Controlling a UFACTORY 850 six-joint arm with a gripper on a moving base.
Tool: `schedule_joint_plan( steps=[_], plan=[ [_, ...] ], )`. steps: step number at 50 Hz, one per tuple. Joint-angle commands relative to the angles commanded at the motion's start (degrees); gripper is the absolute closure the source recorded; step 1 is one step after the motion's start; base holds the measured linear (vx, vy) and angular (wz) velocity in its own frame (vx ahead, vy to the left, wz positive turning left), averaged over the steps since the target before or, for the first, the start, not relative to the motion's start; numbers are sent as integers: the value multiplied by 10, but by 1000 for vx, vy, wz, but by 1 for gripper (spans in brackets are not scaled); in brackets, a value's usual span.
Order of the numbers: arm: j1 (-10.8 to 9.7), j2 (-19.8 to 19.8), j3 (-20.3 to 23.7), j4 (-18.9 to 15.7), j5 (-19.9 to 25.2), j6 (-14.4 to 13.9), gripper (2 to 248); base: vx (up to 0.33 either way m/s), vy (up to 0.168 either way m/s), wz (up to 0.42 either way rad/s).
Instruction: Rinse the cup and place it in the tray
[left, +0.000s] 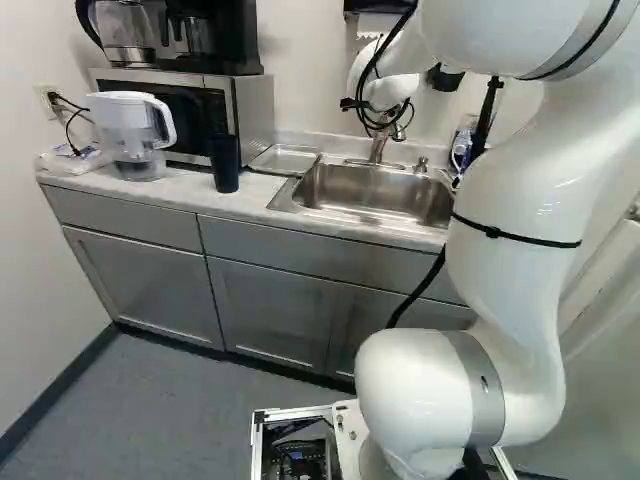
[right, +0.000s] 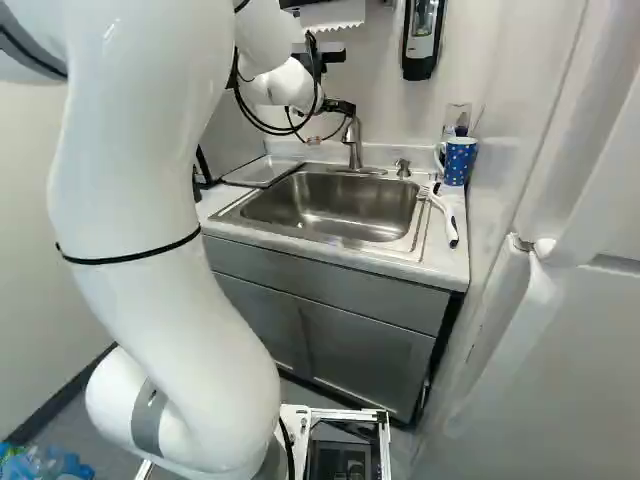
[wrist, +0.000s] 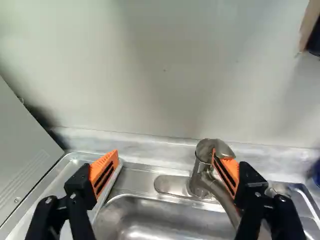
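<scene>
In the right base view, my gripper (right: 340, 107) is above the sink (right: 340, 238) at the faucet (right: 354, 145). The wrist view shows the gripper (wrist: 166, 154) open, nothing held between its orange pads; one finger overlaps the faucet (wrist: 204, 152), and I cannot tell whether they touch. A metal tray (right: 262, 171) lies beside the sink, on the microwave's side. A blue cup with white dots (right: 458, 162) stands upright in the sink's far corner area, on the counter. A dark, tall cup (left: 225, 165) stands upright on the counter near the microwave.
A microwave (left: 255, 110) carries a coffee maker (left: 215, 40); a white water pitcher (left: 130, 130) stands in front. A white-handled brush (right: 445, 218) lies right of the sink. A soap dispenser (right: 422, 38) hangs on the wall. A white door (right: 590, 300) is at the right.
</scene>
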Motion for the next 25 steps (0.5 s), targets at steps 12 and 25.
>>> schedule_joint_plan(
  steps=[12,25],
  plan=[
    [0,-16,-18,0,22,0,3,0,0,0],
    [0,-33,-37,0,55,0,3,0,0,0]
  ],
)
